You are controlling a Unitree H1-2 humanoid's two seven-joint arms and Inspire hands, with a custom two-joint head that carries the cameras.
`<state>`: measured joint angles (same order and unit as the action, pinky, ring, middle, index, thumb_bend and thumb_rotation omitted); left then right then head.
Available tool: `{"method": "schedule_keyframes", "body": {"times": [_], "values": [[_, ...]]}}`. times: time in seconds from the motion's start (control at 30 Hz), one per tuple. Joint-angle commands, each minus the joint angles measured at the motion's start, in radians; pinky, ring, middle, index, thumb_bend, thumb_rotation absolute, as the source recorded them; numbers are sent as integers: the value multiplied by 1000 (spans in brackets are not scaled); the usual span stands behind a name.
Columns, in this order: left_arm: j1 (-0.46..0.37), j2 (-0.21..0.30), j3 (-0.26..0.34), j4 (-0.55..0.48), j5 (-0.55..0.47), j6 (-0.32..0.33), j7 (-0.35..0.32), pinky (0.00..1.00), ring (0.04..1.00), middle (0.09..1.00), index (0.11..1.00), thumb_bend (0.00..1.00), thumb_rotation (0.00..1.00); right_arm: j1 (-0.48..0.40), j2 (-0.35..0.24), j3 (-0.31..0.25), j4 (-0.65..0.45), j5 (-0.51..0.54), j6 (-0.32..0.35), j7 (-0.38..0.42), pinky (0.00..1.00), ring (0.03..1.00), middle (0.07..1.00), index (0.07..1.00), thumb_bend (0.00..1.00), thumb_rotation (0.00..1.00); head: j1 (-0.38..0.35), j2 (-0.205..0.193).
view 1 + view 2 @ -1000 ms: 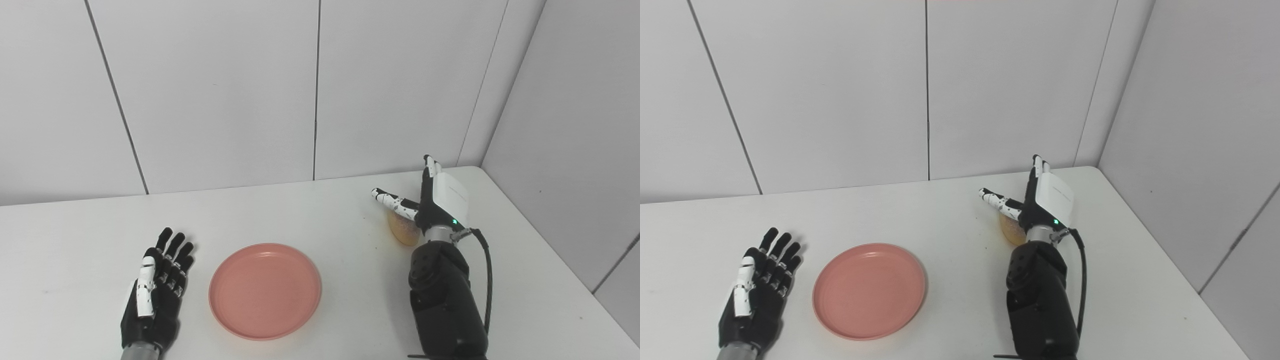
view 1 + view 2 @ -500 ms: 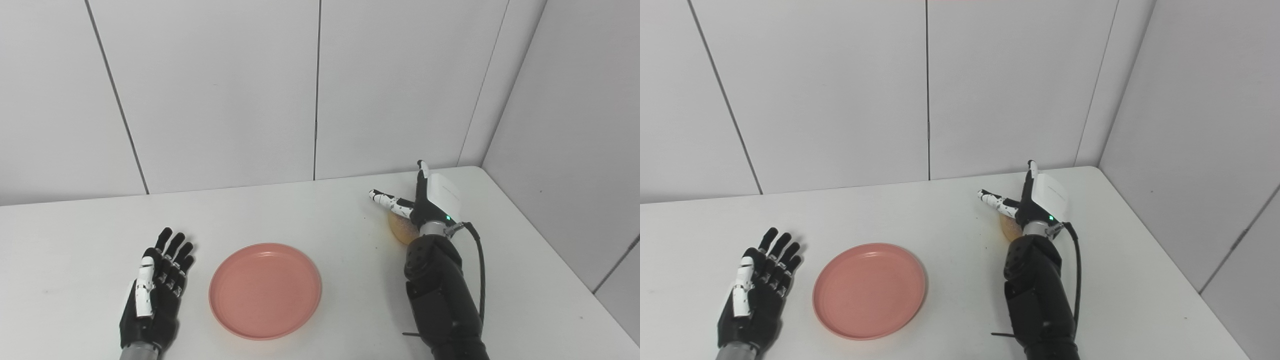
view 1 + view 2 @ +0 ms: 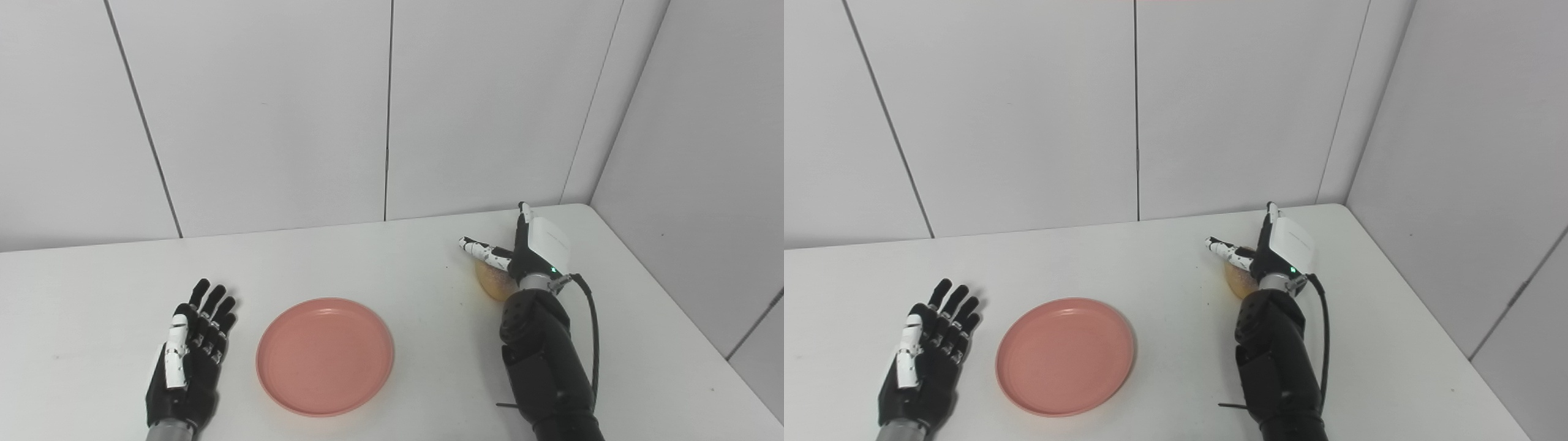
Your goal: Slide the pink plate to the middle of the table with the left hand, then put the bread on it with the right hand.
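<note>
Two hands showing: left hand (image 3: 187, 361) lying flat, fingers spread, beside round pink plastic plate (image 3: 324, 356) mid-table; right hand (image 3: 528, 254) hovering, fingers apart, over golden bread (image 3: 493, 282), needing to be closing.

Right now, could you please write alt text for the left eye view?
The right hand, fingers spread, reaches over the bread on a white table. The empty pink plate sits mid-table beside the open left hand.
</note>
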<state>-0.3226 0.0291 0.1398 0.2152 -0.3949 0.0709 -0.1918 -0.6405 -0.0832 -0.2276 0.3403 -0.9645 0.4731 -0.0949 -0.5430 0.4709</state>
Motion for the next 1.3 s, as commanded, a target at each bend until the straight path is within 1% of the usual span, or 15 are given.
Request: {"method": "schedule_keyframes", "body": {"times": [0.0, 0.13, 0.17, 0.33, 0.37, 0.47, 0.5, 0.57, 0.63, 0.97, 1.0, 1.07, 1.1, 1.2, 1.27], "values": [[31, 6, 9, 32, -5, 64, 19, 995, 948, 955, 946, 277, 1000, -49, -17, -10, -12, -28, -3, -5, 844, 930, 951, 951, 943, 618, 1, 0], [30, 6, 9, 31, -6, 65, 20, 988, 942, 949, 940, 276, 1000, -47, -12, -19, -10, -45, -3, 14, 862, 929, 952, 951, 944, 597, 1, 3], [30, 6, 9, 31, -7, 67, 20, 990, 943, 949, 942, 278, 1000, -46, -10, -22, -10, -47, -3, 18, 833, 916, 942, 943, 946, 587, 1, 3], [30, 5, 8, 32, -11, 65, 21, 990, 944, 950, 942, 276, 1000, -34, -2, -28, -21, -65, -3, 51, 782, 888, 917, 919, 975, 588, 3, 8], [30, 6, 8, 32, -12, 65, 21, 991, 945, 950, 944, 278, 1000, -33, 0, -31, -22, -71, -3, 59, 757, 873, 907, 912, 978, 587, 3, 8], [31, 5, 7, 27, -9, 70, 28, 989, 943, 949, 941, 281, 1000, -33, 6, -37, -8, -88, -3, 74, 743, 853, 882, 884, 977, 581, 5, 11], [32, 5, 6, 25, -7, 71, 31, 982, 937, 944, 935, 282, 1000, -34, 7, -39, -4, -88, -3, 74, 735, 829, 859, 860, 981, 569, 5, 11], [33, 4, 7, 22, -7, 74, 34, 979, 935, 942, 931, 283, 1000, -36, 9, -39, 7, -90, -3, 77, 742, 826, 859, 858, 981, 574, 6, 12], [32, 5, 7, 26, -10, 70, 28, 986, 940, 945, 933, 283, 1000, -39, 12, -41, 13, -92, -3, 80, 718, 809, 847, 845, 978, 574, 5, 13], [32, 4, 9, 32, -9, 66, 29, 985, 938, 943, 928, 285, 1000, -49, 12, -45, 44, -100, -3, 105, 704, 804, 862, 874, 958, 567, 7, 16], [32, 4, 10, 31, -8, 68, 31, 983, 937, 941, 926, 287, 1000, -51, 12, -47, 50, -101, -3, 104, 694, 797, 857, 868, 959, 566, 8, 17], [31, 3, 11, 32, -9, 70, 33, 981, 936, 941, 925, 288, 1000, -53, 11, -48, 60, -106, -3, 108, 651, 753, 825, 836, 958, 566, 9, 17], [31, 2, 11, 32, -9, 70, 34, 981, 936, 941, 925, 288, 1000, -53, 8, -46, 64, -104, -3, 107, 648, 749, 823, 834, 958, 566, 9, 17], [32, 2, 10, 30, -9, 70, 32, 980, 937, 940, 926, 288, 1000, -53, 4, -43, 74, -88, -3, 102, 582, 696, 773, 794, 958, 545, 10, 17], [33, 2, 9, 29, -6, 68, 33, 981, 937, 941, 925, 290, 1000, -53, -3, -37, 85, -78, -3, 101, 586, 710, 773, 790, 953, 538, 10, 17]]}}
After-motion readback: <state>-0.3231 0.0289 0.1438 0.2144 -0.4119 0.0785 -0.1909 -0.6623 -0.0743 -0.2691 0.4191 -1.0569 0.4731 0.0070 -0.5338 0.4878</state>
